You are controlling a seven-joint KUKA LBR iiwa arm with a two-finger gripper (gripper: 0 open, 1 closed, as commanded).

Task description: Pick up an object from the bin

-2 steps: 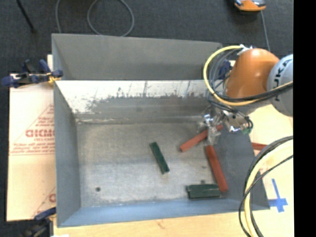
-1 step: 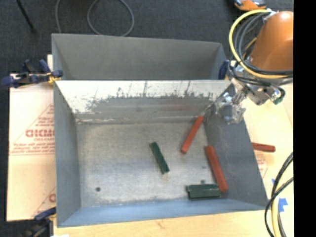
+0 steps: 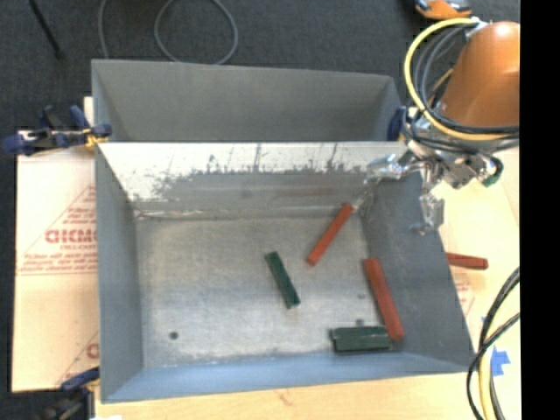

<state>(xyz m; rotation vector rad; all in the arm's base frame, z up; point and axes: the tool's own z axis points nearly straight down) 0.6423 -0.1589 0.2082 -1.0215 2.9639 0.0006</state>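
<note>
My gripper [image 3: 428, 205] hangs over the bin's right sloping wall, near the back right corner, above the level of the floor. Nearest to it, a red stick [image 3: 330, 234] lies slantwise on the bin floor, down and to the left of the gripper. A second red stick [image 3: 383, 297] lies along the foot of the right wall, pointing toward the front. A dark green block [image 3: 360, 339] rests at that stick's front end, in the front right corner. A slim green bar [image 3: 282, 279] lies near the middle of the floor.
The arm with its orange cover and cables reaches in over the right rim. A short red piece [image 3: 466, 262] lies outside the bin to the right. The left half of the floor is bare metal.
</note>
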